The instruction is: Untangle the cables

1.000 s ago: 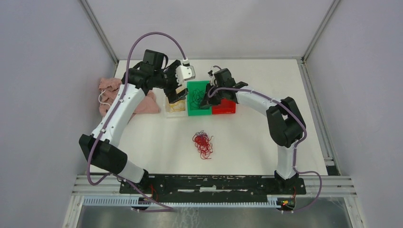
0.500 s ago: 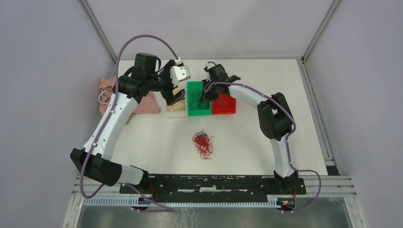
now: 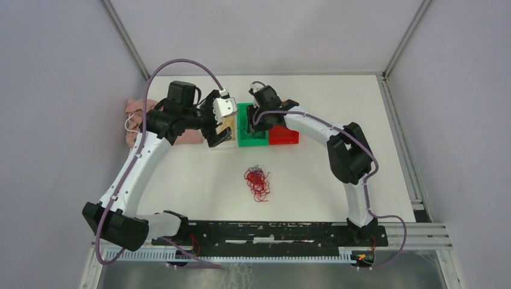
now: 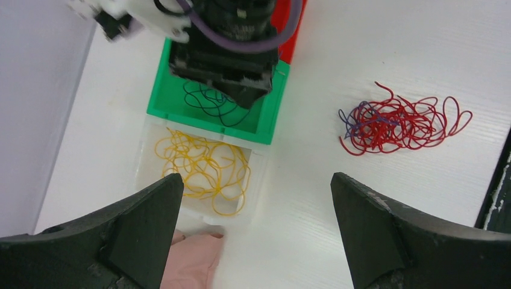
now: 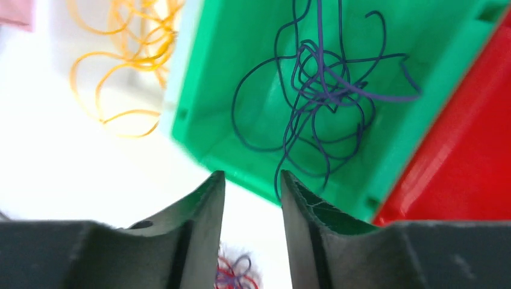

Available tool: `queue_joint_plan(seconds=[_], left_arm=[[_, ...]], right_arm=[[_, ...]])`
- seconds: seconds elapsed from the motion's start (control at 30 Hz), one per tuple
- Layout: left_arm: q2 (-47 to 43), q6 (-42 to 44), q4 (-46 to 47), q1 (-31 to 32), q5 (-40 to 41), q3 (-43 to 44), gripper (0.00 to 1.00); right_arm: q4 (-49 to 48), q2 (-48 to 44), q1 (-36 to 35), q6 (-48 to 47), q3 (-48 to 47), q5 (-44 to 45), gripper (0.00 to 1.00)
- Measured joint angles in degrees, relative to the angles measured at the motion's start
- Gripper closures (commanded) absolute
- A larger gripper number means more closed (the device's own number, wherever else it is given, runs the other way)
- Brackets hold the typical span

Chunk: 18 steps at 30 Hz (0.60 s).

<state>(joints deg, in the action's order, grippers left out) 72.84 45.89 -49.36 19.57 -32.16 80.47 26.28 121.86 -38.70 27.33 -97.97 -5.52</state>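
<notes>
While both arms reach across the bench (image 3: 193, 174), a loose tangle of red cables (image 3: 258, 183), a few purple strands mixed in, lies on its middle. Beyond it three bins stand in a row: a clear tray (image 4: 144, 144) holding yellow cables (image 4: 205, 168), a green bin (image 3: 253, 143) holding dark purple cables (image 5: 319, 84), and a red bin (image 3: 286, 137). The left gripper (image 4: 256, 186) hovers over the tray, jaws wide. The right gripper (image 5: 252, 180) hangs over the green bin, jaws narrowly parted. A pink cloth (image 3: 134, 108) lies far left.
</notes>
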Motion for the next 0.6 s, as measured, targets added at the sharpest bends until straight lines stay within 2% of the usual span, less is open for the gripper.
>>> queue_joint_plan(seconds=[0.13,0.23,0.4,0.6], left_arm=[[-2.03,-0.02,0.61,0.00,0.17,-4.02,0.01],[-3.98,-0.07,1.57,0.00,0.74,-5.90,0.01],[-6.27,-0.20,3.65,0.00,2.64,-6.43,0.01],[-7.56,-0.26,5.22,0.00,3.72,-6.45,0.01]], right_arm=[[0.74,-9.57,0.09,-0.24,3.63,-0.04,0.32],[0.04,-20.02,-0.26,0.09,8.83,0.22,0.30],[-1.16,-34.23,-5.22,3.19,20.79,2.71,0.36],[1.25,-35.43,-13.94,8.15,29.33,9.35,0.46]])
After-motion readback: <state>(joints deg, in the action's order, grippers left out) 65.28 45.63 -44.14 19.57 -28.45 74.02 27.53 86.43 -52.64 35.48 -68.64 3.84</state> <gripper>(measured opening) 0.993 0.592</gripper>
